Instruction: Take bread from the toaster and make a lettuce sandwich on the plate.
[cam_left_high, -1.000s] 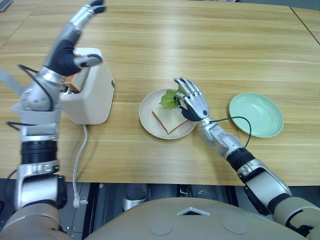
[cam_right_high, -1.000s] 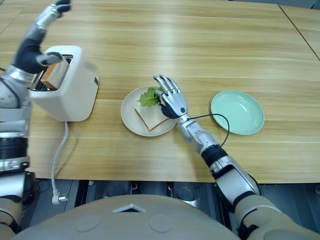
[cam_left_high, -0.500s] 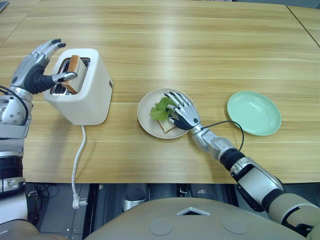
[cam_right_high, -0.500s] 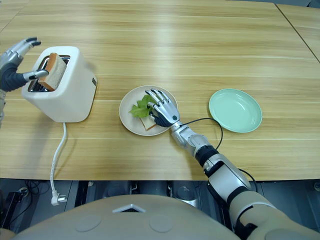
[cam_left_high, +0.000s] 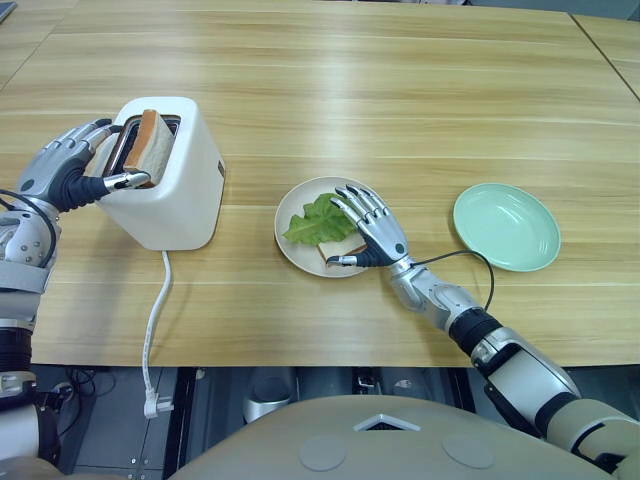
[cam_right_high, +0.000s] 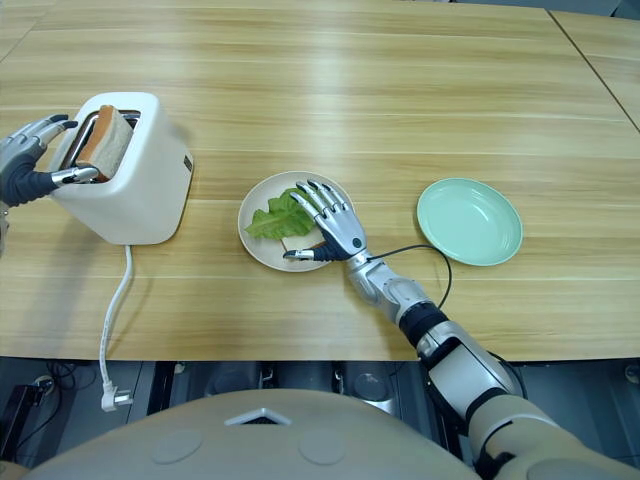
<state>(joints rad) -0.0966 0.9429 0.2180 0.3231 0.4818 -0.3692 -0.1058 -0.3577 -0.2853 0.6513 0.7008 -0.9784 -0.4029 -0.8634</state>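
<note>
Bread, a browned slice (cam_left_high: 150, 146), stands upright in the white boxy toaster (cam_left_high: 185, 190) at upper left, its long edge running front to back. The left hand (cam_left_high: 65, 175), nearer, sits just left of it with fingers apart. The right hand (cam_left_high: 372, 228) lies spread and empty over the green lettuce leaf (cam_left_high: 312, 222) on the round beige plate (cam_left_high: 297, 256).

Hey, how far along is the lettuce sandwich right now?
Done: a bread slice lies on the round beige plate with the green lettuce leaf over it. In hand: the right hand is open over the leaf; the left hand is beside the toast slice in the white toaster. Left: lifting that slice onto the lettuce.
</note>
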